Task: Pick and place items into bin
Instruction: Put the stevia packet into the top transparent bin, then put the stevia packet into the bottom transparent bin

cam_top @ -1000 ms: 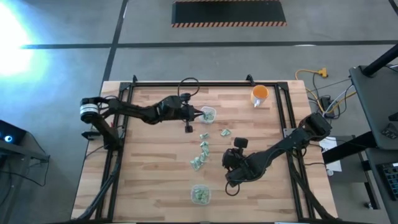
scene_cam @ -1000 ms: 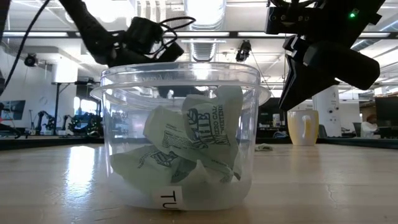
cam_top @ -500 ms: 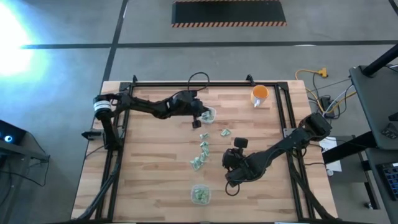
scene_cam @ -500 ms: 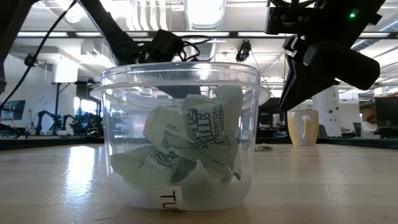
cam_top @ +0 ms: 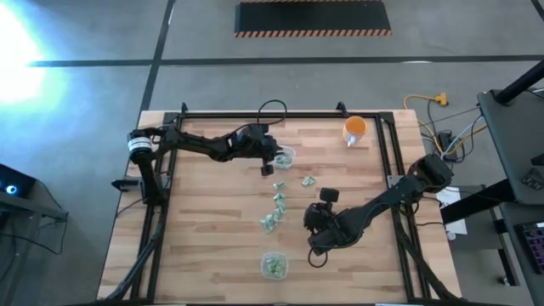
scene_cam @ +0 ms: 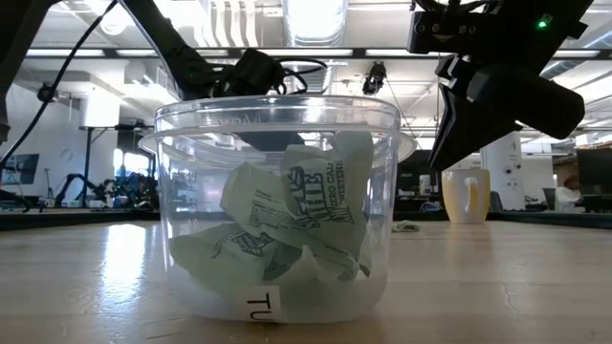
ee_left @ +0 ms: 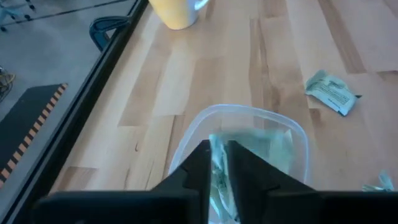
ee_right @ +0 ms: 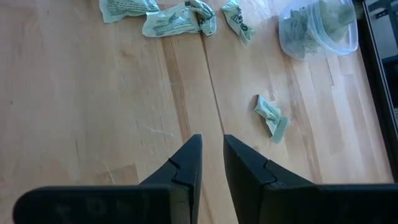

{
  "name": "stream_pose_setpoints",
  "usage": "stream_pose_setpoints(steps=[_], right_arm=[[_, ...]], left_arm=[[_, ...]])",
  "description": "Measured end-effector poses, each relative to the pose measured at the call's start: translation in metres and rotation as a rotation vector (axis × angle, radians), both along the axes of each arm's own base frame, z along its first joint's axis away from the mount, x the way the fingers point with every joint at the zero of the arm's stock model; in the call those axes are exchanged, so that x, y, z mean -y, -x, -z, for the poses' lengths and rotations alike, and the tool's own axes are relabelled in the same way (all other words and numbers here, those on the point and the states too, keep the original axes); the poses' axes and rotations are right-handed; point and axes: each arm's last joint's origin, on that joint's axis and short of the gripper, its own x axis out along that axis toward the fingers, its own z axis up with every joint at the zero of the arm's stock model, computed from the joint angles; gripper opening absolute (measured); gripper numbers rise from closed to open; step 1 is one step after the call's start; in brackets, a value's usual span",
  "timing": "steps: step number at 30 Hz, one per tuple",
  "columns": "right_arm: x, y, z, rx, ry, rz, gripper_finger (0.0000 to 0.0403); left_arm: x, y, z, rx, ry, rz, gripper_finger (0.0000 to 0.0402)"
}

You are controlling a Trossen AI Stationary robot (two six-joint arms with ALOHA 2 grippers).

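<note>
The left gripper (ee_left: pixel 216 163) hides a wrapped piece (ee_left: pixel 219 171) over the bin (ee_left: pixel 298 140), fingers barely parted; right gripper (ee_right: pixel 210 155) hovers narrowly parted, empty.

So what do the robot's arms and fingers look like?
Both arms are dark, almost black, and jointed into slim segments. The left arm has a pale ring near its base and a thin black cable looping above its wrist. The right arm has a chunky block near its wrist. Each ends in two flat, dark, wedge-shaped fingers that taper to narrow tips.
</note>
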Motion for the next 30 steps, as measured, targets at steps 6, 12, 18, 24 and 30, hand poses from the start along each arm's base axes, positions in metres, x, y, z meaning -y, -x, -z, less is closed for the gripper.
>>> stream_pose_setpoints(steps=[6,12,18,24,30], right_arm=[[0.000,0.000,0.000,0.001,0.000,0.000,0.0057],[0.001,0.000,0.002,-0.004,0.006,0.000,0.0057],[0.021,0.001,0.020,0.003,0.070,0.029,0.0057],[0.050,0.000,0.045,-0.018,0.087,0.000,0.0057],[0.073,-0.002,0.052,-0.023,0.025,-0.003,0.0066]], left_arm=[[-0.001,0.000,-0.001,0.000,-0.010,-0.017,0.0105],[0.000,0.003,-0.002,-0.029,-0.009,-0.032,0.0134],[0.012,0.017,-0.023,-0.084,0.009,-0.010,0.0134],[0.042,0.044,-0.040,-0.158,0.056,0.053,0.0134],[0.079,0.075,-0.047,-0.120,0.044,0.151,0.0135]])
